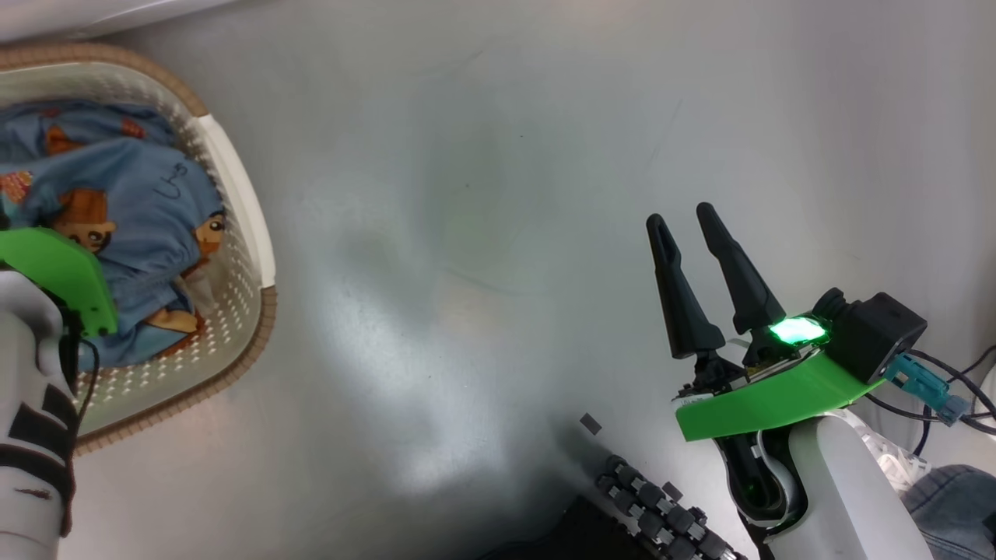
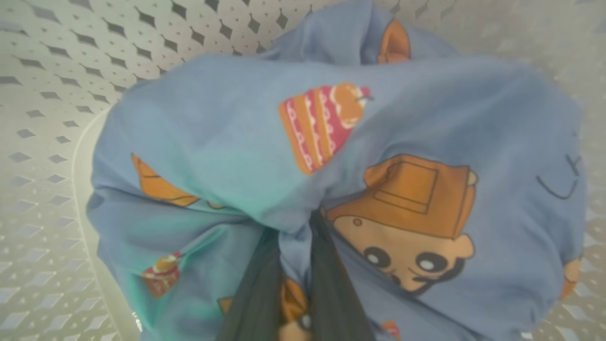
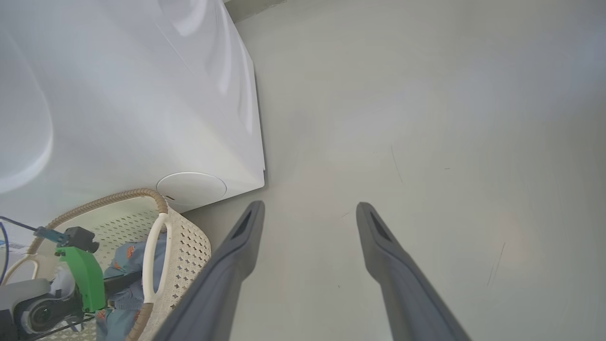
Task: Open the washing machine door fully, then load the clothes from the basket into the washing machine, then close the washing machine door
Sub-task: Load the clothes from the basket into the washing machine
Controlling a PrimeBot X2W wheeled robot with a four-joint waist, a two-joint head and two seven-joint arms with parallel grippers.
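Head view, basket: the small cream perforated plastic basket with a brown woven-look rim (image 1: 233, 179) sits on the grey floor (image 1: 482, 233) at the robot's left. The light blue cartoon-printed fabric clothes (image 1: 132, 194) are bundled inside it.
Head view, right tool: the dark two-fingered right tool (image 1: 681, 218) hovers over bare floor, well apart from the basket, with its fingers spread and nothing between them.
Left wrist view, left tool: the left tool (image 2: 293, 227) is down in the basket, its fingers (image 2: 258, 289) drawn together on a fold of the clothes near the middle of the bundle.
Left wrist view, grip: this looks like a pinch on one fold, with most of the fabric loose around it. A slow, straight lift should let the trailing cloth clear the basket wall without dragging the basket.
Right wrist view, washing machine: the large white front-loading washing machine (image 3: 118, 94) stands just beside the basket.
Right wrist view, carry: the trip looks short. Keep the bundle high and the right tool out of its path.
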